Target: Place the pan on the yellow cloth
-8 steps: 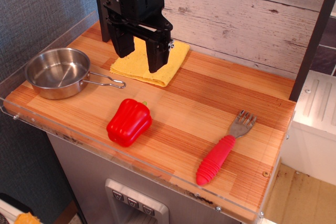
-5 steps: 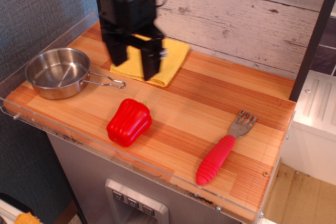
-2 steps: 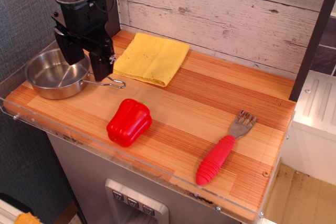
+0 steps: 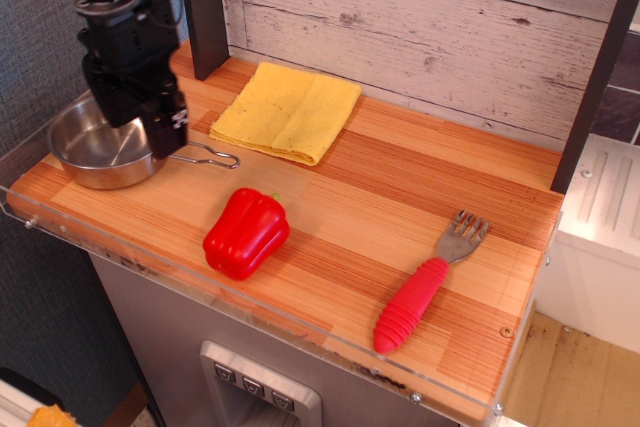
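The shiny steel pan [image 4: 92, 152] sits on the wooden counter at the far left, its looped wire handle [image 4: 208, 156] pointing right. My black gripper [image 4: 138, 129] hangs over the pan's right rim, open, one finger over the bowl and the other [image 4: 165, 132] just outside the rim near the handle's root. It holds nothing. The yellow cloth [image 4: 288, 110] lies flat and bare at the back of the counter, to the right of the pan and gripper.
A red pepper [image 4: 246, 233] lies in front of the pan's handle. A fork with a red handle [image 4: 424, 286] lies at the front right. A dark post [image 4: 204, 7] stands behind the pan. A clear rim [image 4: 60, 232] edges the counter.
My gripper has moved left from above the yellow cloth to over the pan's right rim and come lower. The cloth is now uncovered. The pan has not moved.
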Robot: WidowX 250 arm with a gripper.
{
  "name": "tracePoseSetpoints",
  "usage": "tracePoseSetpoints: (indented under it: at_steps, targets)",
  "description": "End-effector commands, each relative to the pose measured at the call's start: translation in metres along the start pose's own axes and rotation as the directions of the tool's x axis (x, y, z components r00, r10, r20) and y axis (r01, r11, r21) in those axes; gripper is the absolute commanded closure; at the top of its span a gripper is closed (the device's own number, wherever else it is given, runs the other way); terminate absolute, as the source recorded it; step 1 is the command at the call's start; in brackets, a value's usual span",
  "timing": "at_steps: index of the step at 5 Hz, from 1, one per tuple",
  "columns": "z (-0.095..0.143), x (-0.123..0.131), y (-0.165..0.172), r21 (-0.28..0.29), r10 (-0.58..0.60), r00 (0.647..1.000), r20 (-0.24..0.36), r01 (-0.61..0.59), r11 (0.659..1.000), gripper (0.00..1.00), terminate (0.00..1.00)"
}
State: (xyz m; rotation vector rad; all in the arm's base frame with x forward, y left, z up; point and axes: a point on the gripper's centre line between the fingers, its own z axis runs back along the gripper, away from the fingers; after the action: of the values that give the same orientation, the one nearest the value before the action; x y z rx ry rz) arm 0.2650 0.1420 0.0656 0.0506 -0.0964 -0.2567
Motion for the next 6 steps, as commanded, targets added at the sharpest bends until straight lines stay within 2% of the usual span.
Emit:
tracePoseSetpoints:
  at_steps: [1, 2, 5, 6]
  targets:
    - [-0.002, -0.001, 0.014, 0.029, -0.050, 0.998, 0.029, 0.049, 0.998, 0.00, 0.00]
    - [-0.010, -0.005, 0.015, 0.043, -0.036, 0.999, 0.009, 0.035, 0.998, 0.00, 0.00]
    - [-0.031, -0.013, 0.021, 0.038, -0.026, 0.999, -0.031, 0.027, 0.999, 0.00, 0.00]
    - [-0.035, -0.013, 0.018, 0.035, -0.031, 0.999, -0.023, 0.031, 0.999, 1.00, 0.00]
